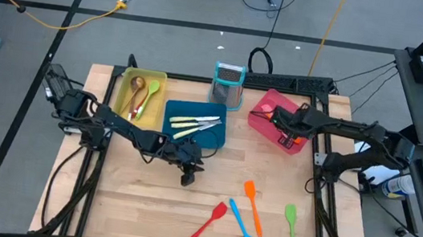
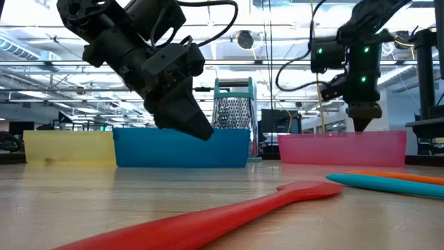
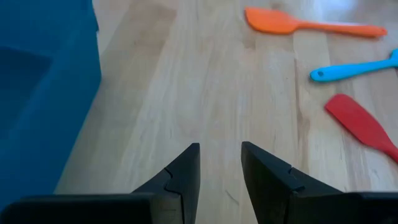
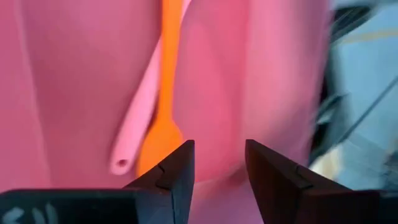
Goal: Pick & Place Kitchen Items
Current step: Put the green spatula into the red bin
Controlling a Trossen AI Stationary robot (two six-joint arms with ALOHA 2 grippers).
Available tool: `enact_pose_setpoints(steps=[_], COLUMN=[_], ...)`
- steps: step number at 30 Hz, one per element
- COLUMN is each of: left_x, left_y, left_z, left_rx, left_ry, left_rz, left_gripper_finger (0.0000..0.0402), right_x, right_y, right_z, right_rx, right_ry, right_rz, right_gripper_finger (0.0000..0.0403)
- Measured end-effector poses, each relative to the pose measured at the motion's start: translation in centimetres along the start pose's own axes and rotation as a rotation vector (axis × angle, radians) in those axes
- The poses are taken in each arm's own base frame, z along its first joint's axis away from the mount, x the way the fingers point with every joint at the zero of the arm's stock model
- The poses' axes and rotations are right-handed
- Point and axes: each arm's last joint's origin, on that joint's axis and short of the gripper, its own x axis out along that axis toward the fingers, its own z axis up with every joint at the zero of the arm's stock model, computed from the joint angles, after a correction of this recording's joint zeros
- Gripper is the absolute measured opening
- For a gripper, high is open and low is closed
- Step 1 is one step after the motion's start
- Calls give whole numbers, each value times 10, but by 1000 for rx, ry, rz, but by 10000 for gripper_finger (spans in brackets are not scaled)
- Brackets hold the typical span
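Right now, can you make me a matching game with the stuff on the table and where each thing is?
Things:
1. cream-handled knives
2. green spatula
3. grater
4. left gripper

Places:
A. standing behind the blue tray
B. lying in the blue tray
C. over the bare wood just in front of the blue tray
D. on the table, farthest right of the loose spatulas

Pairs: 1-B, 2-D, 3-A, 4-C

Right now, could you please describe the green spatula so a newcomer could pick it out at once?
On the wooden table, look at the four loose spatulas near the front edge. The green spatula lies farthest toward the right arm's side, apart from the orange spatula, and is the only green one.
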Motion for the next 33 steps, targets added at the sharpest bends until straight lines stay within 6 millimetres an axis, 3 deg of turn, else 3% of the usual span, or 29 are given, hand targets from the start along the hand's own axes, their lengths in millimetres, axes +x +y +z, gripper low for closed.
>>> enact_pose_setpoints(steps=[5, 10, 14, 17, 20, 23, 28, 33], left_x=[0, 0, -1, -1, -1, -1, -1, -1], left_y=[4, 7, 11, 13, 14, 14, 14, 14], left_z=[7, 16, 20, 21, 21, 21, 20, 20], left_rx=[31, 64, 85, 94, 111, 141, 203, 210], left_ry=[-55, -131, -164, -163, -158, -158, -157, -155], left_rz=[-4, -12, -8, -1, 3, 5, 9, 10], left_gripper_finger=[120, 120, 120, 120, 120, 120, 120, 120], right_x=[-21, -45, -74, -101, -127, -146, -158, -157], right_y=[3, 3, 10, 16, 23, 33, 62, 96], right_z=[-4, -1, 17, 29, 32, 25, 7, -10], right_rx=[-118, -288, -214, -33, 198, 327, 362, 296], right_ry=[-120, -261, -528, -843, -1119, -1261, -1218, -1085], right_rz=[-151, -458, -530, -375, -101, 218, 562, 694], right_gripper_finger=[136, 136, 134, 131, 131, 130, 130, 130])
